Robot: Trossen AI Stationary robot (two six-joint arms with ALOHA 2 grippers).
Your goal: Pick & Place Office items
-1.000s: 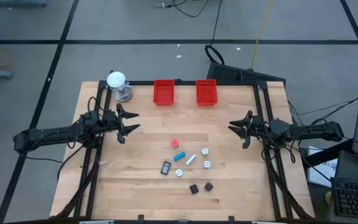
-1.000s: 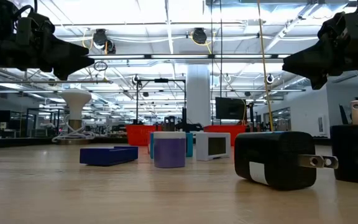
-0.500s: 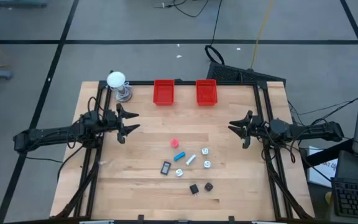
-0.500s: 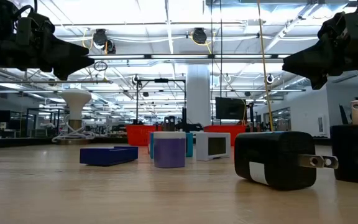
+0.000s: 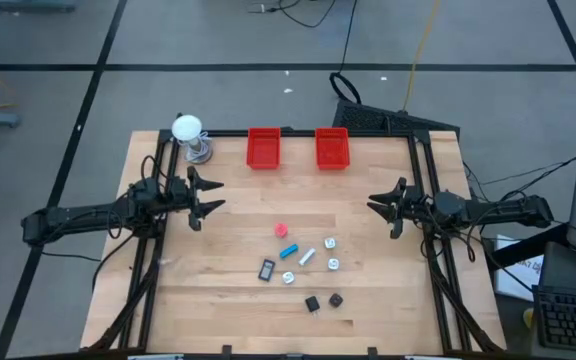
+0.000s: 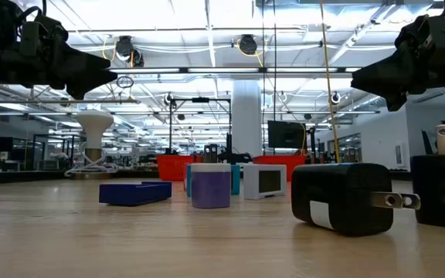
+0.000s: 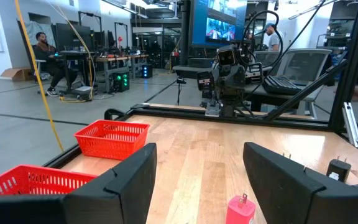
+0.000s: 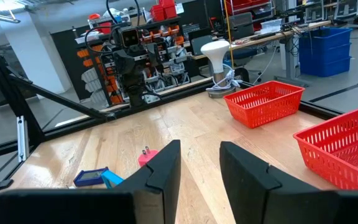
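The office items lie loose on the wooden table, around the middle, a little toward the front. They are a pink piece [image 5: 281, 230], a cyan one [image 5: 289, 250], a pale blue one [image 5: 307, 256], white round pieces [image 5: 334, 264], a dark flat rectangle [image 5: 267, 269] and two black cubes [image 5: 312, 302]. My left gripper [image 5: 214, 195] hovers level at the table's left side, open, fingers pointing toward the items. My right gripper [image 5: 373, 207] hovers level at the right side with a narrow gap between its fingers [image 8: 166, 168] and nothing in it. Both are well clear of the pieces.
Two red bins [image 5: 264, 147] [image 5: 332, 148] stand side by side at the far edge. A white ball on a metal stand [image 5: 189, 135] stands at the far left corner. A black frame [image 5: 423, 170] runs along the table's edges. Bare wood lies between each gripper and the pieces.
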